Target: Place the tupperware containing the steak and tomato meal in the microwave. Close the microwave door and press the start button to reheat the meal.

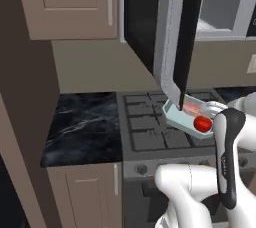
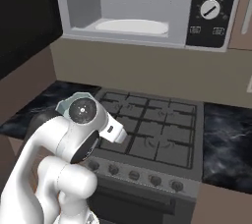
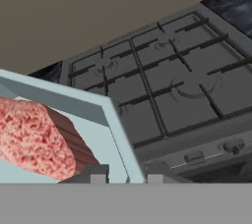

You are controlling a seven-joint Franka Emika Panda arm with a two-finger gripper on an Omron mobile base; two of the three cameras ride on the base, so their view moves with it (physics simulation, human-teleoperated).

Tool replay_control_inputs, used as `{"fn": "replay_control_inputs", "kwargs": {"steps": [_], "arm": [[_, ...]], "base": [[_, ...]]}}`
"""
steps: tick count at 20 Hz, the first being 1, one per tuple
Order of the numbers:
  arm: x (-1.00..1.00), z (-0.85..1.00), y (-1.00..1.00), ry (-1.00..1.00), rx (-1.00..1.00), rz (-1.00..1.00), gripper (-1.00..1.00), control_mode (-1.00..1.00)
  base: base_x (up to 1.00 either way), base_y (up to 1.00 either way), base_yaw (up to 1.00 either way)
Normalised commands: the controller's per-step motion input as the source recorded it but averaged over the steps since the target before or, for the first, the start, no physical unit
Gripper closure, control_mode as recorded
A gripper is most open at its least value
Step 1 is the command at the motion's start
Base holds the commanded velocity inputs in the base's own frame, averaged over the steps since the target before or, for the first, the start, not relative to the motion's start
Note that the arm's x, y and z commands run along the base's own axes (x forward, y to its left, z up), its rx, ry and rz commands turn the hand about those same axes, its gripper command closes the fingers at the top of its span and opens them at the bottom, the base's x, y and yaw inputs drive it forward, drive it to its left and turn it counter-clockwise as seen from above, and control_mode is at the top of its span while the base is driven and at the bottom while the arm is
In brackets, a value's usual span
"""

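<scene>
No legible text, brand or number found; the microwave (image 2: 142, 9) control panel (image 2: 211, 9) carries small pale markings too blurred to read.

Steak (image 3: 34, 139) rough, grainy — tupperware (image 3: 74, 102) smooth matt plastic.

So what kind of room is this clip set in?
A home kitchen, rendered rather than real. A gas stove with grates and front knobs sits between black marble counters, an open microwave hangs above it, and beige cabinets line the wall.
</scene>
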Motion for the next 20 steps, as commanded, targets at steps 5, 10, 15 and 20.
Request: {"fn": "replay_control_inputs", "kwargs": {"steps": [5,10,15,20], "arm": [[0.00,0.00,0.00,0.00,0.00,0.00,1.00,1.00],[0.00,0.00,0.00,0.00,0.00,0.00,1.00,1.00],[0.00,0.00,0.00,0.00,0.00,0.00,1.00,1.00],[0.05,0.00,0.00,0.00,0.00,0.01,1.00,-1.00]], "base": [[0.06,-0.53,0.37],[0.14,-0.04,0.18],[0.14,0.00,0.11],[0.07,0.00,0.04]]}}
